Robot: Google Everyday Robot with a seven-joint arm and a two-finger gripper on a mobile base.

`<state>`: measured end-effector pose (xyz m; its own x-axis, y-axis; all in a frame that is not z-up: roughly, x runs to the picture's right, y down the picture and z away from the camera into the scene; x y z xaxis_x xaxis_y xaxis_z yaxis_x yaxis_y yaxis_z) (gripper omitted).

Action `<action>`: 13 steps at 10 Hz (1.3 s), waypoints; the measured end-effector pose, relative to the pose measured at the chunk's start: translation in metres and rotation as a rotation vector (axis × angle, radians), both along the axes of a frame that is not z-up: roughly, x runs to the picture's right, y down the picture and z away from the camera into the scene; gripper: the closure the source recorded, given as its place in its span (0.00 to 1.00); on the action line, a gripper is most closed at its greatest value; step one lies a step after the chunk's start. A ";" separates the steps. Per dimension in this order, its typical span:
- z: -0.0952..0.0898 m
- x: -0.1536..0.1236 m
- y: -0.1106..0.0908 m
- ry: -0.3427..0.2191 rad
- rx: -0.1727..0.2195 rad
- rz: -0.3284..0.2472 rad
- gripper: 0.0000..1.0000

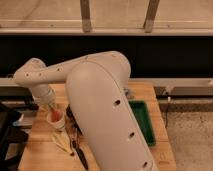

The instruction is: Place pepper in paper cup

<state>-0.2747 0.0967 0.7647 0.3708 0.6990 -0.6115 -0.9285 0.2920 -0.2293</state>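
The white paper cup [56,121] stands on the left part of the wooden table [42,150]. The orange-red pepper [53,114] shows at the cup's rim, its lower end inside the cup. My gripper [50,106] hangs at the end of the white arm, directly above the cup and touching or nearly touching the pepper's top. The large arm link [100,110] fills the middle of the view and hides much of the table behind it.
A green tray [143,121] lies on the right of the table, partly behind the arm. A dark cluster [70,113] sits just right of the cup. Pale yellowish items [62,142] and a dark utensil [80,153] lie in front. Dark equipment [9,132] stands at left.
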 end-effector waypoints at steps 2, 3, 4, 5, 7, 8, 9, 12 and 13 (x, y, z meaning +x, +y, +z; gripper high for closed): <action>-0.005 0.001 -0.010 0.004 0.024 0.000 1.00; -0.012 0.002 -0.021 0.004 0.045 0.001 1.00; -0.023 0.002 -0.034 -0.001 0.072 0.004 1.00; -0.032 0.003 -0.044 -0.003 0.091 0.004 1.00; -0.054 0.006 -0.067 -0.009 0.136 0.009 1.00; -0.070 0.009 -0.081 -0.009 0.168 0.012 1.00; -0.082 0.011 -0.093 -0.007 0.198 0.014 1.00; -0.106 0.021 -0.121 0.009 0.284 0.024 1.00; -0.109 0.024 -0.129 0.020 0.303 0.026 1.00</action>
